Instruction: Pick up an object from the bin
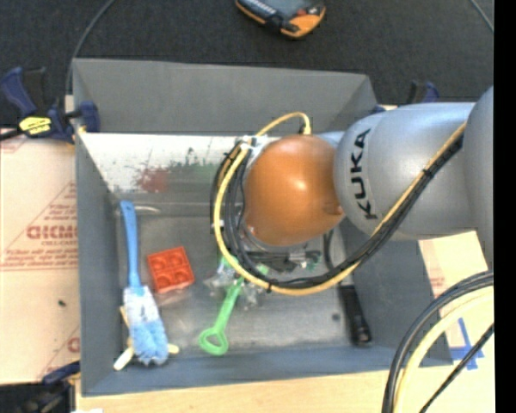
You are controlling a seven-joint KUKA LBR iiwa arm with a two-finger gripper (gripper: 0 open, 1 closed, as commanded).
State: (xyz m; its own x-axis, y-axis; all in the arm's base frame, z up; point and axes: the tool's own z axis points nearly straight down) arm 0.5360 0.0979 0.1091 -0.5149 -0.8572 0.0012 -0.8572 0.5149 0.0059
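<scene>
Grey metal bin (241, 93), seen from above. Arm (413, 179) comes in from the right. Its orange wrist cover (288, 192) sits over mid-bin, with yellow and black cables (219, 196) looped round it.

Tool (241, 284) is low under the cover, at the upper end of a green plastic stick (224, 312). The stick lies slanted, ring end toward the near wall. Contact unclear.

Red building brick (170, 270) lies just left of the tool, apart from the stick. Blue brush (133, 256) runs along the left wall, bristle head in the near-left corner. Black pen-like bar (355, 315) lies by the right wall, well apart from the tool.
</scene>
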